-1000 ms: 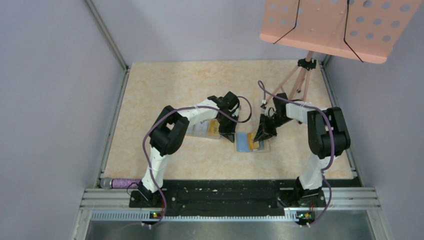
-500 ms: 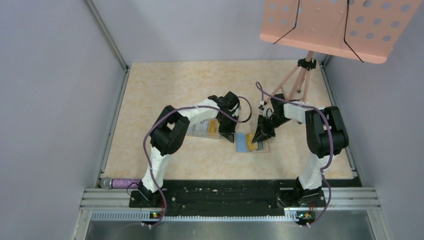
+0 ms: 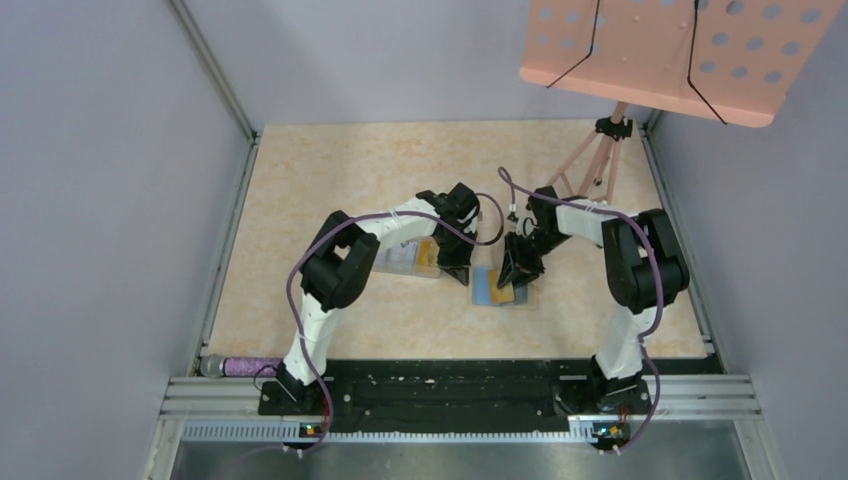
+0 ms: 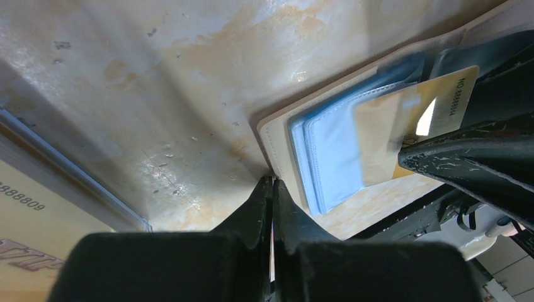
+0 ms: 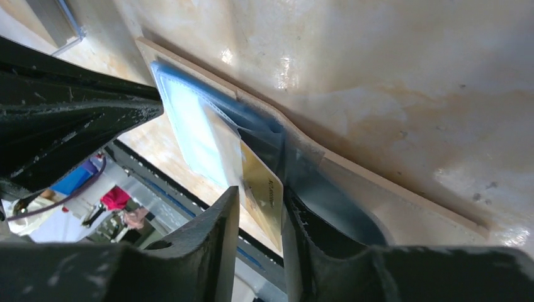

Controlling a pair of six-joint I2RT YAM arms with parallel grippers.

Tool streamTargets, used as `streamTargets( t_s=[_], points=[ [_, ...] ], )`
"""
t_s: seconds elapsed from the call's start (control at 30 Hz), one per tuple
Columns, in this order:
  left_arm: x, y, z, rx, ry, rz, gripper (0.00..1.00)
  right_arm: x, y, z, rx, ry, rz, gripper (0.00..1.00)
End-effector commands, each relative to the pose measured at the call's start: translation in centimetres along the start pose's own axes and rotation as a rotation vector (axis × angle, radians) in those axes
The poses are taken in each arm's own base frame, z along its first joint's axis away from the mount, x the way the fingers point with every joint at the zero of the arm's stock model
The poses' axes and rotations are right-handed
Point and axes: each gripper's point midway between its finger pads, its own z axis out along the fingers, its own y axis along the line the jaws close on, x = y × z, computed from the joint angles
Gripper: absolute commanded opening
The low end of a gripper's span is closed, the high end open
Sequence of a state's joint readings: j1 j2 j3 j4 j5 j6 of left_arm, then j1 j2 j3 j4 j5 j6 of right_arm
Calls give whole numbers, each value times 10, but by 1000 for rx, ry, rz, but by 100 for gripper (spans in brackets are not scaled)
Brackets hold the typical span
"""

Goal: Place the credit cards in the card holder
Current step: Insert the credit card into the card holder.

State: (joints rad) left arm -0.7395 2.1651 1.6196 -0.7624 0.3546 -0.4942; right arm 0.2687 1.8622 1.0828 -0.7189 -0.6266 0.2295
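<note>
Yellow card: partly tucked into the blue-grey pocket of the card holder.
Card holder: open at mid-table, between your grippers.
Right gripper: your jaws are slightly spread around the card.
Left gripper: pressed together at the holder's left edge.
Other cards: just left of it.

Tan card holder with pale blue lining, gold card, mottled beige table, pink hole-dotted board

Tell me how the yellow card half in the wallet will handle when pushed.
The yellow card looks thin, flat and unbent, so it is probably stiff and light. Its glossy face may slip when gripped. The card holder has a soft-looking pocket that may drag on it.
</note>
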Motion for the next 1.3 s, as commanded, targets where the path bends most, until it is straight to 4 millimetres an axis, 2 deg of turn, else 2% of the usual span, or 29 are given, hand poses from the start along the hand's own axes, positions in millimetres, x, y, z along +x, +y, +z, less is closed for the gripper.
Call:
streamTargets(
  t_s=[0.0,0.2,0.4,0.67,0.8,1.03,1.27],
  points=[
    [-9,-8,5,30,-19,29,0,-8,-4,-8,93,-8,-18,34],
    [-9,-8,5,30,-22,30,0,-11,0,-16,141,-22,-31,52],
    [-11,-12,2,41,-28,30,0,-12,3,-22,179,-25,-51,62],
    [-16,-21,-3,78,-45,29,0,-20,18,-40,170,-83,-87,76],
    [-15,-22,-3,82,-41,27,0,-17,13,-36,184,-70,-72,73],
    [-15,-22,-2,84,-37,26,0,-5,1,-17,166,-11,-43,66],
    [-14,-22,-1,85,-34,24,0,0,9,-5,92,41,-45,61]
  ],
)
